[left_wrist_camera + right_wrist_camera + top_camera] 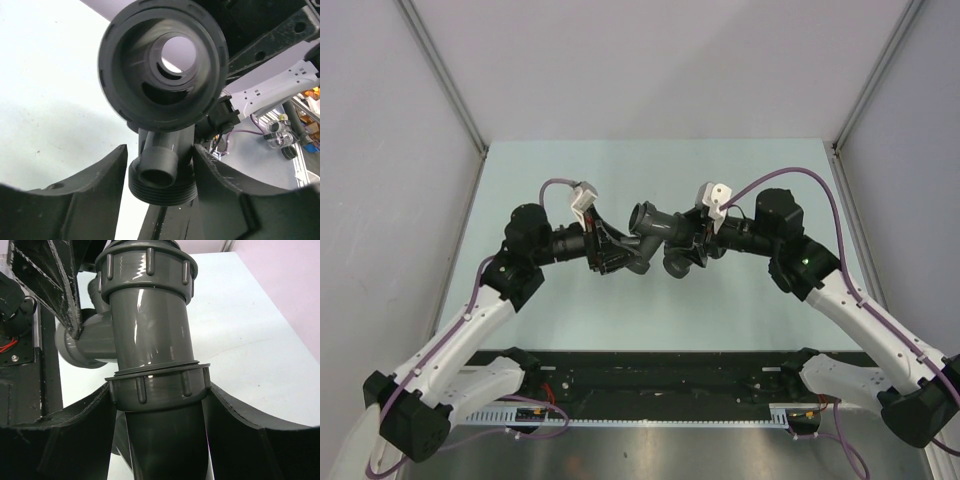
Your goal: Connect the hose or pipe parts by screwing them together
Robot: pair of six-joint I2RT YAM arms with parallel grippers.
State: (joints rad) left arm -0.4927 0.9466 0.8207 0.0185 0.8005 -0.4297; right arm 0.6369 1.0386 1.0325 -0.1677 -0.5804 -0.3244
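The two dark grey pipe parts [655,228] hang joined above the table between my arms. In the right wrist view the straight tube [149,325] runs upward, and my right gripper [158,390] is shut on its lower ribbed nut [157,388]. The branched fitting [87,342] sticks out to its left. The left wrist view looks into the fitting's wide round port [162,65]. My left gripper [161,160] stands open around the fitting's threaded end [161,186]. The right finger [235,195] touches the threads and the left finger [80,200] stands a little off them.
The pale green table [570,170] lies under both arms, with white walls on three sides. A black rail [660,375] with wiring runs along the near edge between the arm bases. Purple cables [800,175] loop over each wrist.
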